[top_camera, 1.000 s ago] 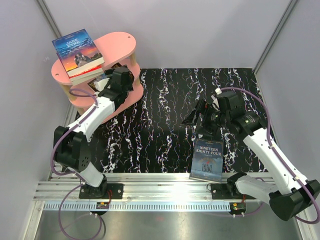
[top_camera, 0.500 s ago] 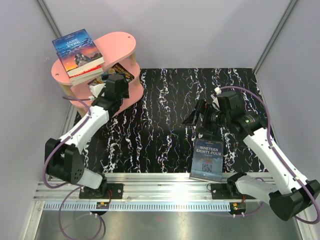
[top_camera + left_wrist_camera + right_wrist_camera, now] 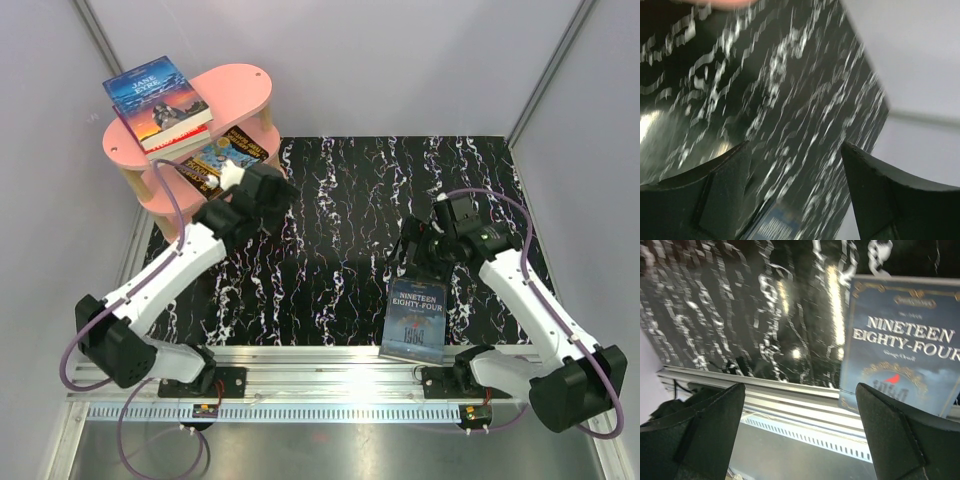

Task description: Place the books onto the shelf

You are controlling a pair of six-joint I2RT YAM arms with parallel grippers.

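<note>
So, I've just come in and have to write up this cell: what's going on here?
Two robot arms are putting books onto a pink shelf. Jane Eyre is up on the top tier and a blue-yellow book lies on the middle one. The left hand is open and empty over the table beside the shelf. The right hand is open just beyond the far edge of Nineteen Eighty-Four, which lies flat near the table's front edge, not yet gripped.
</note>
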